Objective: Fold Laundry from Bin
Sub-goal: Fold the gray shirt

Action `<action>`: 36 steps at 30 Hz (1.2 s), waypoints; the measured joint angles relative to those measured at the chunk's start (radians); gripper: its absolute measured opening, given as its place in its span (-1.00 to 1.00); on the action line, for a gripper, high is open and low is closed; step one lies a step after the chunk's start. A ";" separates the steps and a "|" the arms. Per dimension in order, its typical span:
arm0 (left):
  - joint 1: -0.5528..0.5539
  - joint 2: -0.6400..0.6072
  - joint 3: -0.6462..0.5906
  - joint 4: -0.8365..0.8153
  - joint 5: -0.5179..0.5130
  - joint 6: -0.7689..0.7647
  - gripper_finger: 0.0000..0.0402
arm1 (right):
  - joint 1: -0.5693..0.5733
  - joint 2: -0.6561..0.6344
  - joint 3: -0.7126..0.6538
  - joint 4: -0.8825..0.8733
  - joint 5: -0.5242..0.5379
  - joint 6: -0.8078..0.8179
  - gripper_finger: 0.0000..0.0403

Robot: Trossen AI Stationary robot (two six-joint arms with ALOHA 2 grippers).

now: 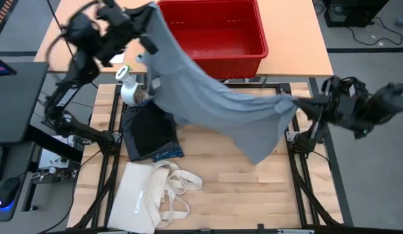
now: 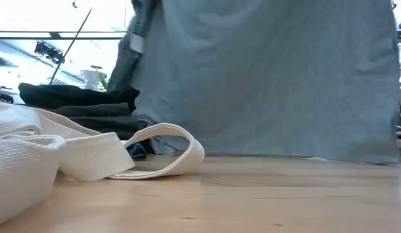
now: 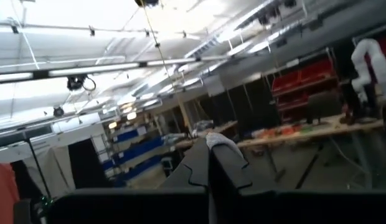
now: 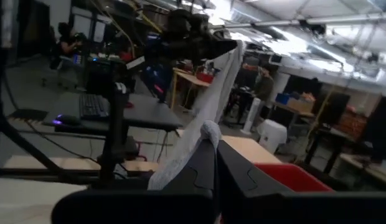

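left end effector (image 1: 148, 14): raised near the bin's left rim, pressed together on one end of the light grey garment (image 1: 214, 104).
right end effector (image 1: 304, 104): held at the bench's right edge, pinched shut on the garment's other end.
light grey garment: stretched between both arms, hung above the bench (image 1: 253, 188).
bin (image 1: 211, 57): set at the far edge.
dark folded pieces (image 1: 148, 133): laid at left, beside the spray bottle (image 1: 129, 88).
tote bag (image 1: 149, 195): laid at the near left.
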 joint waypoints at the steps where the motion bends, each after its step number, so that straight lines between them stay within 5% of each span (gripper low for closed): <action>1: 0.006 0.017 -0.001 0.007 0.001 0.002 -0.98 | 0.000 -0.017 0.000 -0.017 0.003 0.015 -0.96; 10: -0.021 0.047 0.000 0.120 0.214 -0.014 -0.98 | 0.108 -0.063 0.045 -0.012 -0.051 -0.068 -0.96; 14: -0.022 0.029 -0.001 0.170 0.341 -0.139 -0.98 | 0.155 -0.032 0.104 0.034 -0.018 -0.151 -0.96; 17: -0.041 -0.002 0.000 0.210 0.493 -0.257 -0.98 | 0.173 -0.005 0.111 0.030 -0.071 -0.136 -0.96; 20: -0.076 -0.041 0.001 0.196 0.538 -0.344 -0.98 | 0.190 0.038 0.109 0.012 -0.154 -0.060 -0.95; 30: -0.117 -0.168 0.001 -0.372 0.532 -0.340 -0.98 | 0.187 0.230 0.108 -0.091 -0.301 0.270 -0.95; 36: -0.117 -0.195 -0.001 -0.614 0.412 -0.235 -0.98 | 0.092 0.361 0.108 -0.101 -0.439 0.418 -0.95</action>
